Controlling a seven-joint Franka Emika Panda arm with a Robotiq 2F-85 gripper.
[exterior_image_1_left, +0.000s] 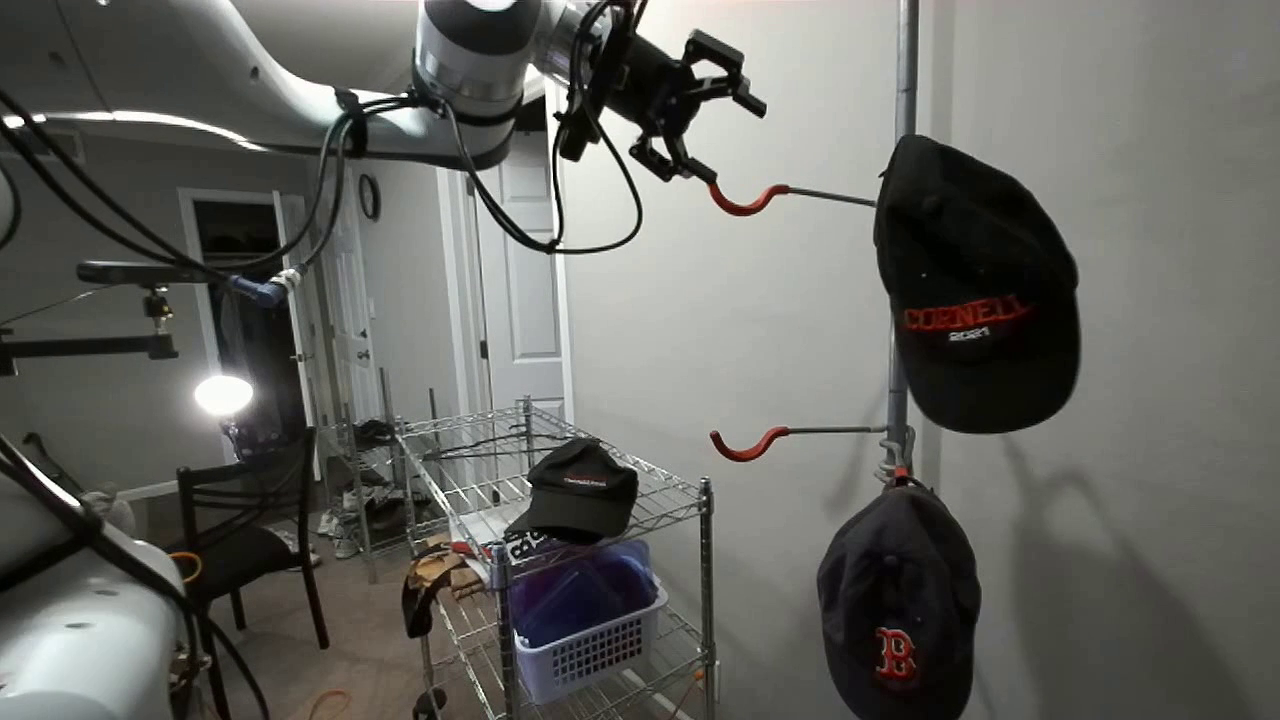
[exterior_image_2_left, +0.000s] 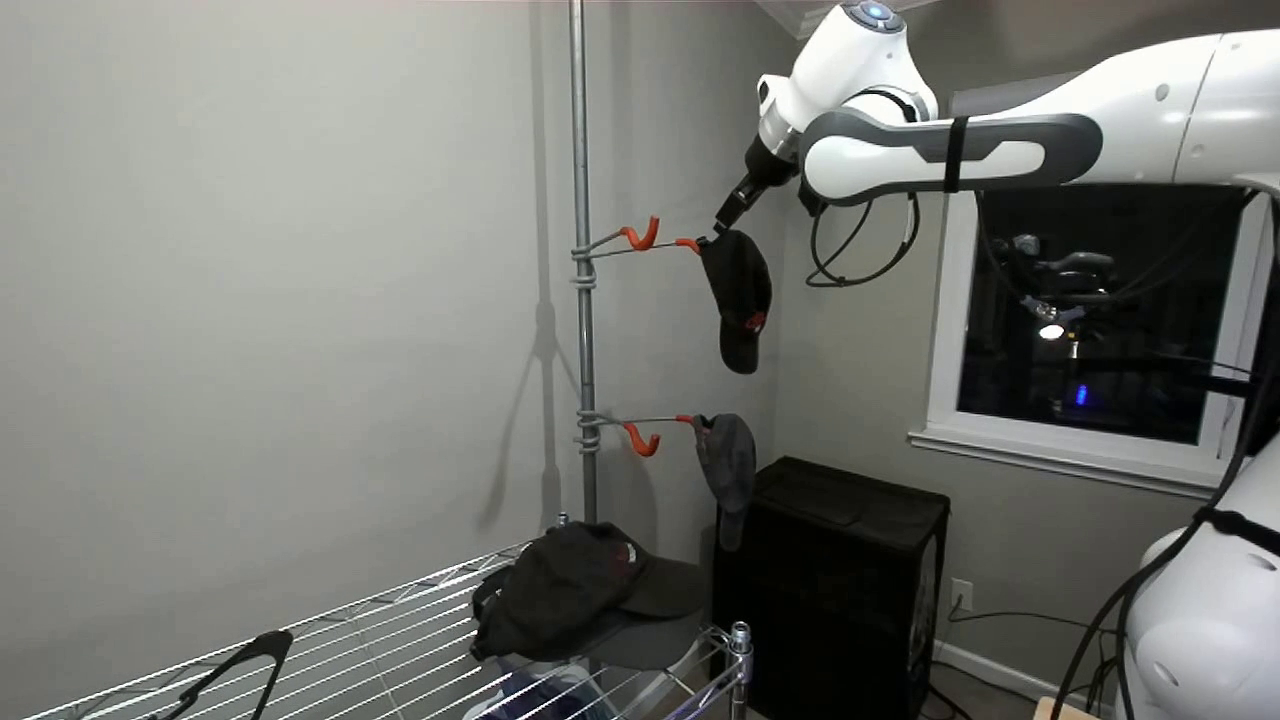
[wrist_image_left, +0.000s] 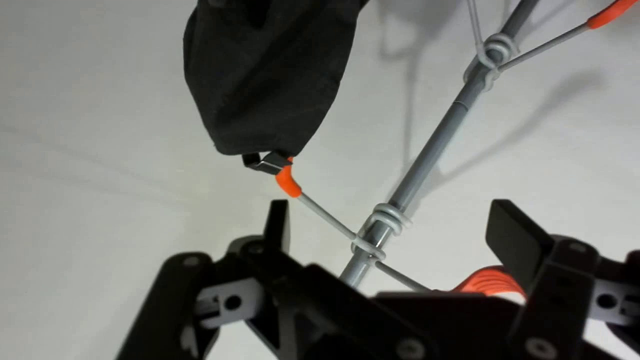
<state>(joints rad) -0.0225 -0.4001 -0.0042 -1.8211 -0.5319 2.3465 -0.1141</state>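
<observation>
My gripper (exterior_image_1_left: 732, 138) (wrist_image_left: 392, 222) stands open with nothing between its fingers. In the wrist view, past the fingertips, a black CORNELL cap (wrist_image_left: 270, 75) (exterior_image_1_left: 980, 280) (exterior_image_2_left: 740, 290) hangs by its back strap from an orange-tipped hook (wrist_image_left: 287, 180). One fingertip overlaps a bare red hook (exterior_image_1_left: 740, 205) in an exterior view; I cannot tell whether they touch. Below hangs a dark cap with a red B (exterior_image_1_left: 900, 600) (exterior_image_2_left: 728, 470), beside a lower bare hook (exterior_image_1_left: 750, 447). An orange part (wrist_image_left: 490, 280) shows blurred behind the gripper, partly hidden.
A grey pole (exterior_image_2_left: 580, 150) (wrist_image_left: 435, 140) carries the hooks close to the wall. Lower down, a wire rack (exterior_image_1_left: 707, 560) (exterior_image_2_left: 740, 650) bears another black cap (exterior_image_1_left: 585, 490) (exterior_image_2_left: 590, 590) and a black hanger (exterior_image_2_left: 265, 645). A white basket (exterior_image_1_left: 590, 650) and a large black box (exterior_image_2_left: 830, 580) stand below.
</observation>
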